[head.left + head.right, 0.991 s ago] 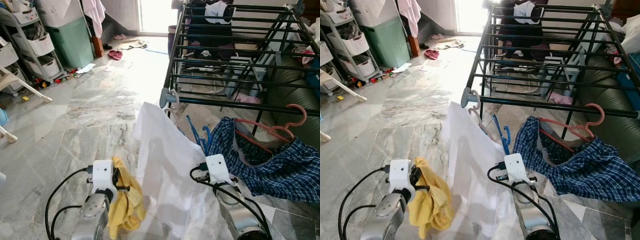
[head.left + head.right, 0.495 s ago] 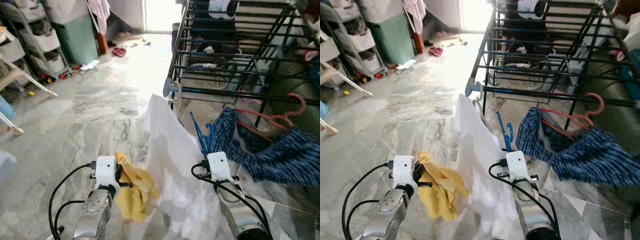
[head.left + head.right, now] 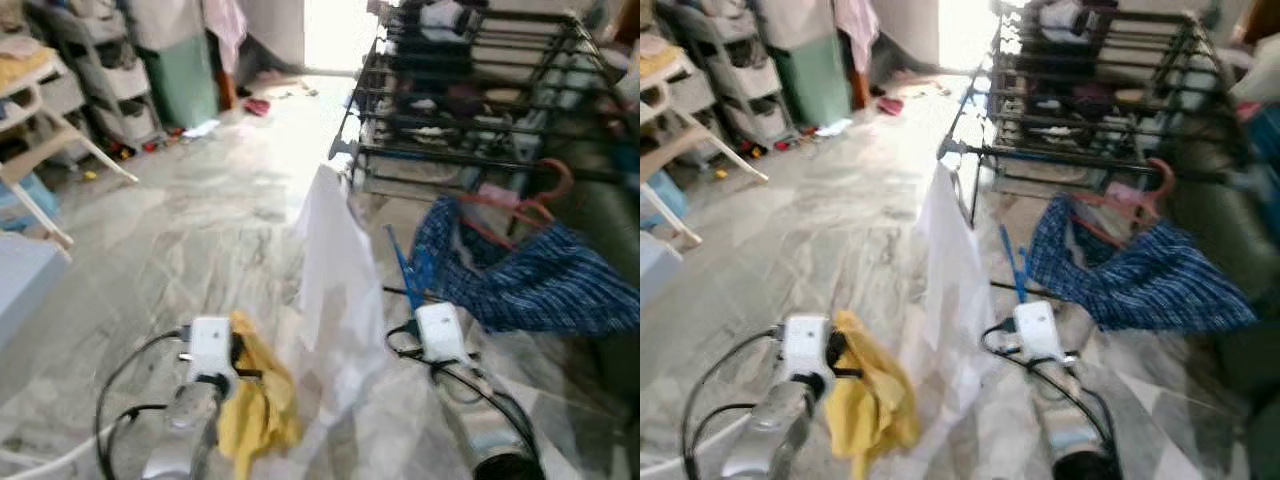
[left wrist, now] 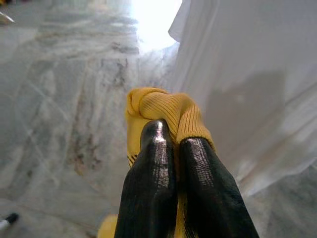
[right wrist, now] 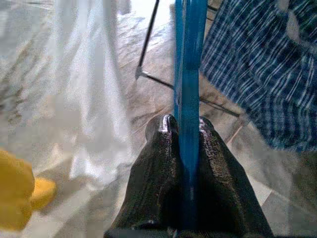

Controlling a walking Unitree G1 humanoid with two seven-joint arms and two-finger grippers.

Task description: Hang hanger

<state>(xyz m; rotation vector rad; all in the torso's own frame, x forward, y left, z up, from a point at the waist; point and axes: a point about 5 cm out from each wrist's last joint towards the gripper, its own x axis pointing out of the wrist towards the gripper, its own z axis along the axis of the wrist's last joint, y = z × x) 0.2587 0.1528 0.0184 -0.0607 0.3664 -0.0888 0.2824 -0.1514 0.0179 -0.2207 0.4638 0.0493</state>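
Note:
My right gripper (image 5: 182,130) is shut on a blue hanger (image 5: 187,74), which rises between its fingers; the same hanger (image 3: 405,272) stands above my right wrist. My left gripper (image 4: 168,136) is shut on a bunched yellow cloth (image 4: 163,106), and that yellow cloth (image 3: 255,405) hangs down beside my left wrist. Ahead stands a black drying rack (image 3: 470,95). A white garment (image 3: 335,270) hangs from its near corner, between my two arms. A blue checked garment (image 3: 530,275) on a pink hanger (image 3: 540,195) hangs from the rack's near bar on the right.
Grey marble floor (image 3: 200,230) spreads ahead and to the left. Storage drawers and a green bin (image 3: 185,75) line the far left wall. A white chair (image 3: 45,165) and a pale blue surface (image 3: 20,300) stand at the left. A dark sofa (image 3: 1230,250) lies right of the rack.
The whole view has shifted and blurred: the camera has backed away, so the rack and hanging garments look farther off. Both grippers keep their hold as before.

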